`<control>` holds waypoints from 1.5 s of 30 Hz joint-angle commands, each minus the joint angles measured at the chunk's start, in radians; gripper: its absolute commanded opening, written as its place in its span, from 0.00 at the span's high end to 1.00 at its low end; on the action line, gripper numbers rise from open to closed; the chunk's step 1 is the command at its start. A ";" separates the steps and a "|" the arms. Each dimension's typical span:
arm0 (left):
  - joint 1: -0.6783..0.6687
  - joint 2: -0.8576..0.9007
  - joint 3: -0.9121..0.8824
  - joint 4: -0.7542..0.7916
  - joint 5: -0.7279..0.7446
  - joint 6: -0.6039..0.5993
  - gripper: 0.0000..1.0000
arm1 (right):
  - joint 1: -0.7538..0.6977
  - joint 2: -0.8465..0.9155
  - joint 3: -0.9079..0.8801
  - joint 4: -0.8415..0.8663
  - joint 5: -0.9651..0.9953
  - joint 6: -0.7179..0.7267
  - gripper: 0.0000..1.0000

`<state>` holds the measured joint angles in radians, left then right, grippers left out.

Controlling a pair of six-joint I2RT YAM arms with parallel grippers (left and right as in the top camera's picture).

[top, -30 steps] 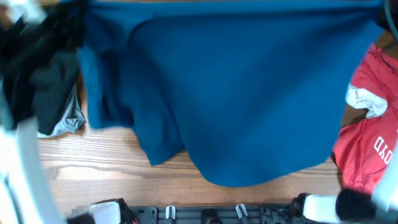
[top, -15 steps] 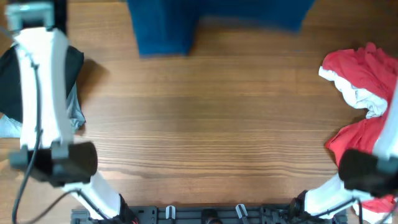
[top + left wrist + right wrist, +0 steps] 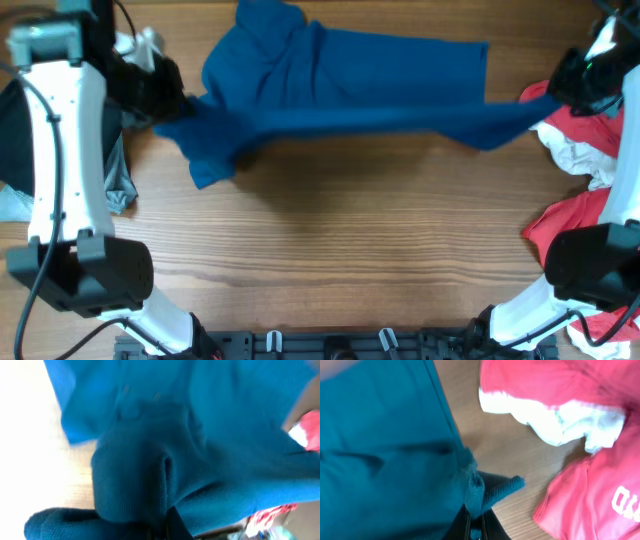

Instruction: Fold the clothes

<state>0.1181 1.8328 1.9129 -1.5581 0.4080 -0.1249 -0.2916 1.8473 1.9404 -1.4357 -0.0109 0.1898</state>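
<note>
The dark blue T-shirt [image 3: 340, 85] hangs stretched between my two grippers across the far half of the table, its bulk bunched toward the left. My left gripper [image 3: 168, 98] is shut on its left end. In the left wrist view blue cloth [image 3: 200, 435] fills much of the frame and covers the jaws at the bottom edge. My right gripper [image 3: 558, 92] is shut on the right end. In the right wrist view, a fold of the blue shirt [image 3: 380, 450] is pinched between the fingertips of that gripper [image 3: 475, 522].
Red shirts with white lettering [image 3: 580, 220] are heaped at the right edge, with a white lining [image 3: 575, 155] showing; they lie just beside the right gripper [image 3: 590, 485]. A black garment [image 3: 15, 140] and a grey one [image 3: 120, 185] lie at the left edge under the left arm.
The blue shirt, held up close to the overhead camera a second ago, swung to the far edge and now hangs lower, pulled wide between the arms. Both grips held throughout.
</note>
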 commanded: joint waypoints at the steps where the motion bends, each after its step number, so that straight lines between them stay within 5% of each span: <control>1: 0.005 -0.033 -0.251 -0.018 -0.026 0.044 0.96 | -0.014 0.008 -0.190 -0.016 0.003 -0.060 0.96; 5: -0.037 -0.050 -0.560 0.003 0.089 0.174 0.96 | -0.021 -0.014 -0.449 0.046 0.001 -0.042 0.96; 11: -0.027 -0.230 -0.929 0.231 0.079 0.043 0.96 | -0.103 -0.199 -0.761 0.204 -0.016 0.040 0.96; 17: 0.032 -0.573 -0.945 0.283 -0.167 -0.240 0.96 | -0.264 -0.438 -0.833 0.251 -0.017 0.112 0.96; 23: 0.036 -0.766 -0.945 0.209 -0.120 -0.276 0.96 | -0.296 -0.506 -0.833 0.212 -0.021 0.106 0.96; 29: 0.036 -0.767 -0.945 0.172 -0.087 -0.277 0.96 | -0.295 -0.510 -0.834 0.190 -0.074 0.050 0.95; 36: 0.035 -0.681 -0.945 0.508 -0.072 -0.277 0.96 | -0.261 -0.466 -0.834 0.383 -0.201 -0.006 0.93; 45: 0.007 -0.327 -0.945 0.917 0.034 -0.280 0.93 | -0.145 -0.212 -0.834 0.625 -0.196 0.003 0.94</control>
<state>0.1421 1.4200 0.9638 -0.7017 0.4282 -0.4023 -0.4519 1.5623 1.1076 -0.8726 -0.2173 0.1993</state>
